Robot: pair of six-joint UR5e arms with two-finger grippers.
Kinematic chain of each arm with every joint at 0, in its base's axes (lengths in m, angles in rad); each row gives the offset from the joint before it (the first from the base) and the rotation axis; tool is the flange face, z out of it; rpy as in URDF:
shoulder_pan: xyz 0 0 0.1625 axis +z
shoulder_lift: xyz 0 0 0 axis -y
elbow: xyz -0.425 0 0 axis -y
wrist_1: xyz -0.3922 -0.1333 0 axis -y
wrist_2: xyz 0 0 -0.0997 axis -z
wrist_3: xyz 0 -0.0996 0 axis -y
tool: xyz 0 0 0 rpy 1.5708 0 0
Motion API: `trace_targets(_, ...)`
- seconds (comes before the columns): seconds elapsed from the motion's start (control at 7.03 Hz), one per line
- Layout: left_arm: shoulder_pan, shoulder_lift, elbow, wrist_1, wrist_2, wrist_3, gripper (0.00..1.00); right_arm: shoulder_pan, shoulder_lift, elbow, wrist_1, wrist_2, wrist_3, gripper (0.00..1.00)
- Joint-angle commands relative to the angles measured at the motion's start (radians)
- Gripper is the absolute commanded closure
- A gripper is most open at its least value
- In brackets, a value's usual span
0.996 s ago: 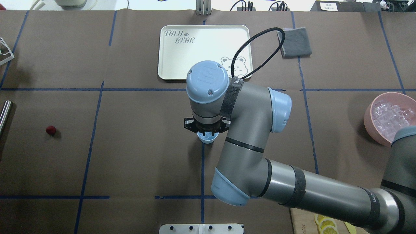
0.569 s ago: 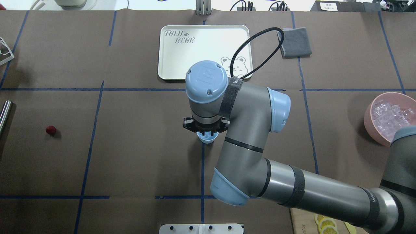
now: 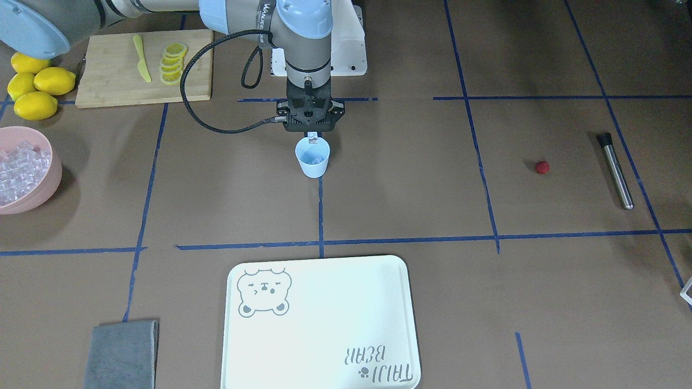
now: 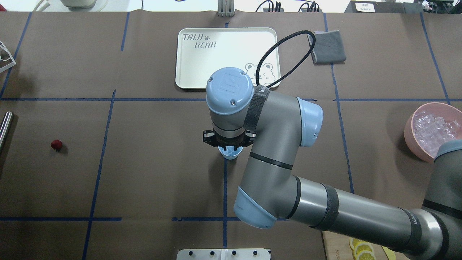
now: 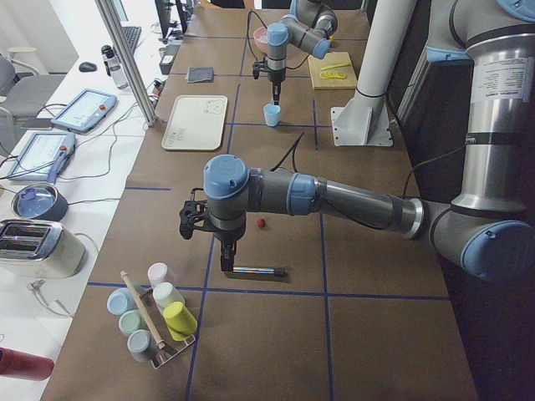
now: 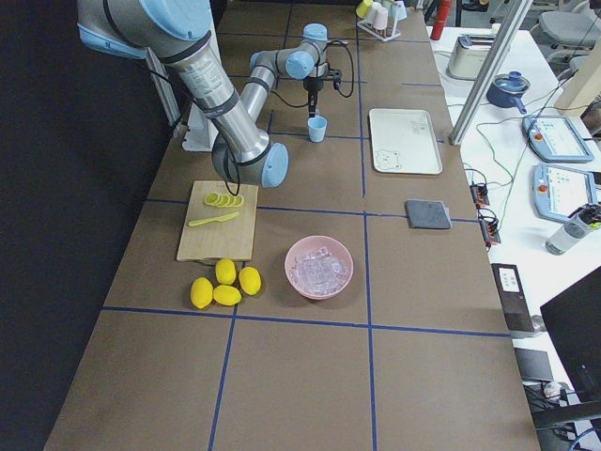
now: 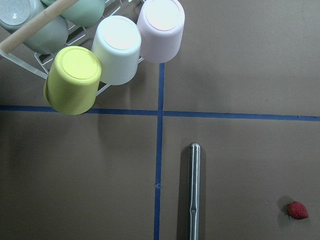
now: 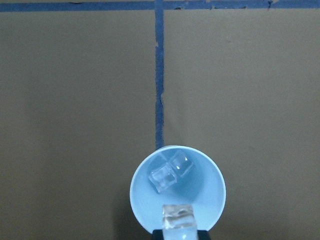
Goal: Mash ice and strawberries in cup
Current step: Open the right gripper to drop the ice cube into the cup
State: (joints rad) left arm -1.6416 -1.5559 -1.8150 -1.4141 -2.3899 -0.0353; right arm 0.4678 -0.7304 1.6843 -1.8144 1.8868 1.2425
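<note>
The grey-and-blue right arm (image 4: 274,159) reaches to mid-table, wrist vertical, its black two-finger right gripper (image 3: 312,138) pointing straight down and pinching a small clear ice cube (image 8: 178,218). The left arm (image 5: 334,194) stretches low, its left gripper (image 5: 226,266) pointing down; how its jaws stand cannot be told.

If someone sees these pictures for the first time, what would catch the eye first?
The right pincer hangs over the pale blue cup at the table's middle, holding an ice cube above two cubes already inside. Far off toward the robot's left, a lone red strawberry lies beside a steel rod. At the opposite end sits an ice-filled pink bowl.
</note>
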Motion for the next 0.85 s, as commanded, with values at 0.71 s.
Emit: trace_targets(0.71, 0.092, -0.003, -0.029, -0.082, 0.011, -0.044, 0.0, 0.081, -0.016, 0.105, -0.005, 0.012, -0.003, 0.01)
